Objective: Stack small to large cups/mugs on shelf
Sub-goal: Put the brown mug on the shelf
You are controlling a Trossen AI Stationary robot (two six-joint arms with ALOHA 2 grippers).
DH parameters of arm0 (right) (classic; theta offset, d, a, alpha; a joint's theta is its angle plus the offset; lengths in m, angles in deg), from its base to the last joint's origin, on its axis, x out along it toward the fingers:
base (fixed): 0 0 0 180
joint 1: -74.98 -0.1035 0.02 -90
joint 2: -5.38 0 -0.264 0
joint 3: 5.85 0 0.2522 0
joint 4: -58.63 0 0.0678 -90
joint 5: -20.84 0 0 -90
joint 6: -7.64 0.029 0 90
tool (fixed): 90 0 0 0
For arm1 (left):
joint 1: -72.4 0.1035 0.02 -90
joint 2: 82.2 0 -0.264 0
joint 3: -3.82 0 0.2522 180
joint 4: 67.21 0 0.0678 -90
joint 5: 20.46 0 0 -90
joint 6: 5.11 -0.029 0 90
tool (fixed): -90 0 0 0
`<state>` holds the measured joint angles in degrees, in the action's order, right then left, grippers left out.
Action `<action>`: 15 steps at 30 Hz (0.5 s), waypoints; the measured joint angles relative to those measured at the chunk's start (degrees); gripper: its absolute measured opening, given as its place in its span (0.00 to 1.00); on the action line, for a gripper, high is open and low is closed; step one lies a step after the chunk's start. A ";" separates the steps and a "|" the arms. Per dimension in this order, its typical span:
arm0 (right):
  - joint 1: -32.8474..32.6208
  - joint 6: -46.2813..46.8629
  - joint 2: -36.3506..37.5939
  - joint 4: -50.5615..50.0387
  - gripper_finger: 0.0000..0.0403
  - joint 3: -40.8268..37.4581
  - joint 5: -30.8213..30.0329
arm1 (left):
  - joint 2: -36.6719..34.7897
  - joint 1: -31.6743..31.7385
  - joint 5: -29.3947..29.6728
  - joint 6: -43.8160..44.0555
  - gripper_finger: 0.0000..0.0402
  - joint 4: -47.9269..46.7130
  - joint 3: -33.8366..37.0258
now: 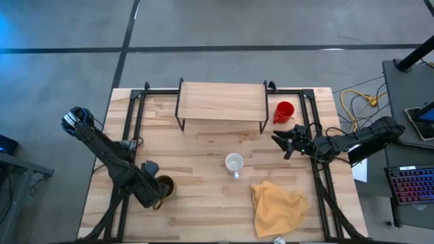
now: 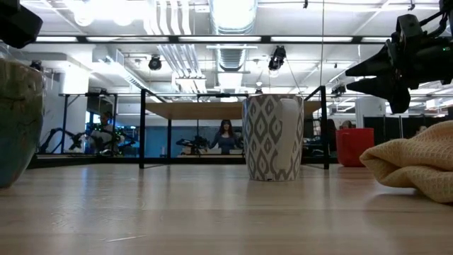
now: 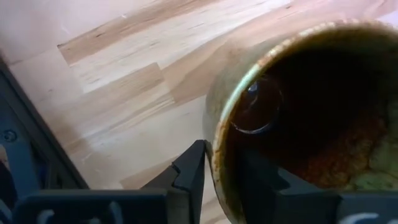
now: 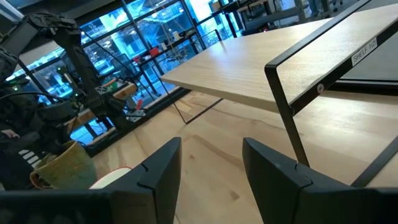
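The brown mug (image 1: 165,187) stands near the table's near-left corner, with a greenish outer wall (image 2: 15,120). My left gripper (image 1: 159,195) is shut on its rim. The white mug (image 1: 234,163), grey-patterned on its side (image 2: 272,138), stands mid-table on its base. The red mug (image 1: 284,111) rests on the tabletop just right of the shelf (image 1: 222,100), whose board is bare. My right gripper (image 1: 281,144) hovers open above the table (image 2: 348,79), between the red and white mugs, fingers pointing toward the shelf's right legs (image 4: 292,118). My left gripper (image 3: 221,163) has the brown mug's rim (image 3: 217,146) pinched across the wall, one finger (image 3: 189,171) outside and one (image 3: 264,180) inside the hollow. The fingers point nearly straight down. The mug stays upright; whether its base is on the table I cannot tell.
A yellow-orange cloth (image 1: 278,207) lies crumpled toward the near-right part of the table (image 2: 414,163). A black metal frame (image 1: 135,108) borders the tabletop at left, right and behind the shelf. Bare wood (image 1: 196,149) lies between shelf and mugs. A person (image 2: 226,134) shows far behind the table.
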<state>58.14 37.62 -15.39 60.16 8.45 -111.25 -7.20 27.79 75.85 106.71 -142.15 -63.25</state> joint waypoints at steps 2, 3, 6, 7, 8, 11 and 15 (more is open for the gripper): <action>0.00 0.01 0.00 0.00 0.41 0.00 -0.01 | 0.00 0.46 0.09 0.03 0.10 0.16 -0.01; 0.00 0.00 0.00 0.00 0.41 0.00 -0.02 | 0.00 0.66 0.13 -0.33 0.07 0.31 -0.01; 0.00 -0.02 0.00 -0.02 0.41 0.00 -0.02 | 0.00 1.27 -0.35 -0.10 0.03 0.29 -0.05; 0.00 -0.02 0.00 -0.02 0.41 0.00 0.00 | -0.01 1.54 -0.50 -0.13 0.03 0.27 -0.05; 0.00 -0.02 0.00 -0.02 0.41 0.00 -0.02 | -0.02 1.89 -0.70 -0.10 0.03 0.30 -0.05; 0.00 -0.04 0.00 -0.02 0.41 0.00 -0.02 | -0.11 3.80 -2.97 -0.15 0.03 0.34 -0.19; 0.00 -0.17 0.00 -0.02 0.41 0.00 -0.04 | -1.82 6.92 -4.45 -0.46 0.03 -0.10 -1.47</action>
<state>58.14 37.44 -15.39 60.14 8.45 -111.29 -9.02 34.71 71.40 106.26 -142.25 -64.73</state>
